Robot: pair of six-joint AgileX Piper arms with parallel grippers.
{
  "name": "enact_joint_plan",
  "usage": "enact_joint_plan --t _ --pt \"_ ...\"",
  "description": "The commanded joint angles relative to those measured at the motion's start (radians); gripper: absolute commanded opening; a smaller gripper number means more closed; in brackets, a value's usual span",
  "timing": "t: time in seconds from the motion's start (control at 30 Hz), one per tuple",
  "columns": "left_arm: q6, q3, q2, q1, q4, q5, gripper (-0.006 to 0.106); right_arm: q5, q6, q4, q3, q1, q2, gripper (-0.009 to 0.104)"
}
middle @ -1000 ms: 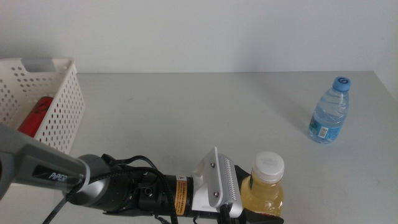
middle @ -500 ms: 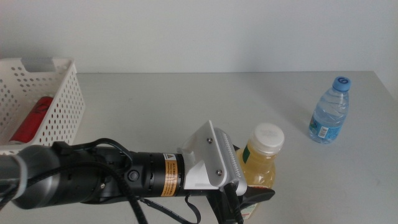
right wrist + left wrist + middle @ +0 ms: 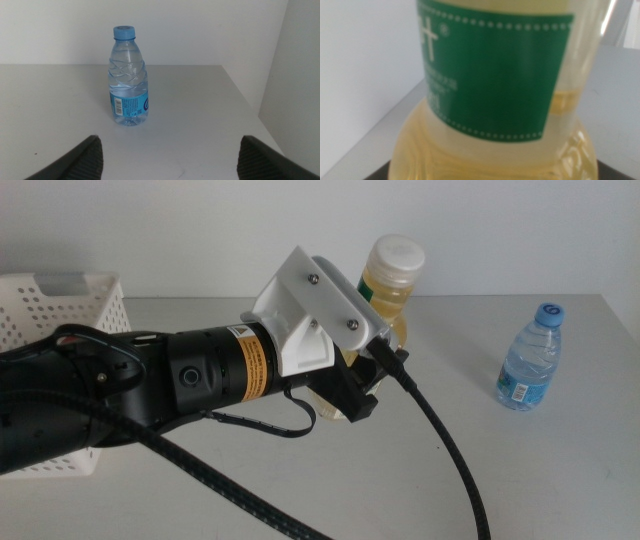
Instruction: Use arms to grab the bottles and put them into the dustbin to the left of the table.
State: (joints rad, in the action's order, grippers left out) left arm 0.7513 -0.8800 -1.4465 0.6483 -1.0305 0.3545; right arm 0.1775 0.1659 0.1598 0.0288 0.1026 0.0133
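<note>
Juice bottle sits clamped in left gripper, above table.

Middle view high over table, left wrist tight on juice bottle, right wrist low facing water bottle
</note>
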Motion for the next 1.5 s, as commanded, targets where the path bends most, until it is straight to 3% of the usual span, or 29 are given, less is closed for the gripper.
enact_joint_plan --t 0.0,0.3,0.4,0.53,0.77,0.87,0.93,1.27,1.47 --pt "0.015 -0.077 0.068 -0.008 0.058 0.057 0.000 -0.071 0.009 -0.005 -0.009 -0.003 0.021 0.075" --pt "0.015 -0.126 0.084 -0.153 0.087 0.042 0.000 -0.071 0.009 -0.005 -0.009 -0.003 0.021 0.075" --pt "-0.001 -0.126 0.084 -0.205 0.169 -0.018 0.000 -0.071 0.009 -0.005 -0.009 -0.003 0.021 0.075" --pt "-0.221 -0.142 0.084 -0.251 0.429 -0.167 0.000 -0.071 0.009 -0.005 -0.009 -0.003 0.021 0.075" --pt "-0.991 -0.280 0.083 -0.332 1.054 -0.433 0.000 -0.071 0.009 -0.005 -0.009 -0.003 0.021 0.075" --pt "-1.194 -0.353 0.073 -0.391 1.242 -0.512 0.000 -0.071 0.009 -0.005 -0.009 -0.003 0.021 0.075" --pt "-1.241 -0.399 0.065 -0.442 1.328 -0.574 0.000 -0.071 0.009 -0.005 -0.009 -0.003 0.021 0.075" --pt "-1.247 -0.707 -0.072 -0.717 1.360 -1.066 0.000 -0.071 0.009 -0.005 -0.009 -0.003 0.021 0.075" --pt "-1.246 -0.812 -0.140 -0.866 1.365 -1.217 0.000 -0.071 0.009 -0.005 -0.009 -0.003 0.021 0.075"
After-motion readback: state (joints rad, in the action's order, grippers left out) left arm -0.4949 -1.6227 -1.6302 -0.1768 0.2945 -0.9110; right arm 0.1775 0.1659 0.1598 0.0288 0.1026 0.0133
